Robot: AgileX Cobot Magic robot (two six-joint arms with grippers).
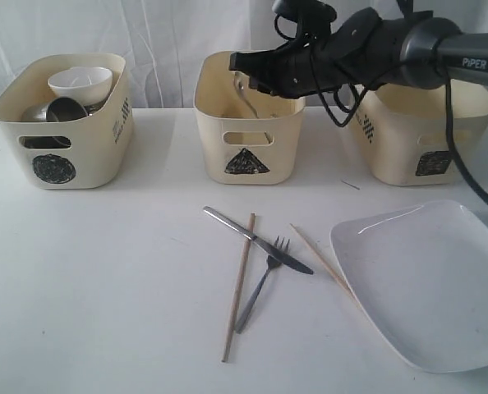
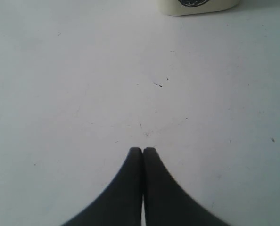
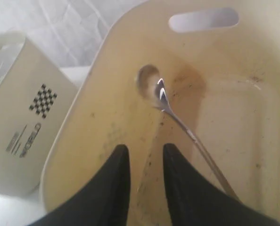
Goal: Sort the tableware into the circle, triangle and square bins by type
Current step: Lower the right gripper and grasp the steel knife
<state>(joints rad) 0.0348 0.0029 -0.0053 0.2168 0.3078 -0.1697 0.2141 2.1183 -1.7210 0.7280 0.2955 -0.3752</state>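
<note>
My right gripper hangs over the triangle bin, open with nothing between its fingers. Below it a steel spoon leans against the inside wall of that bin. The circle bin holds the white bowl and steel ware. The square bin stands at the right. On the table lie the knife, fork, two chopsticks and the white plate. My left gripper is shut over bare table and is out of the exterior view.
The right arm stretches across above the square bin. Another cream bin with a checkered label shows beside the triangle bin in the right wrist view. A bin's bottom edge lies far ahead of the left gripper. A white curtain hangs behind.
</note>
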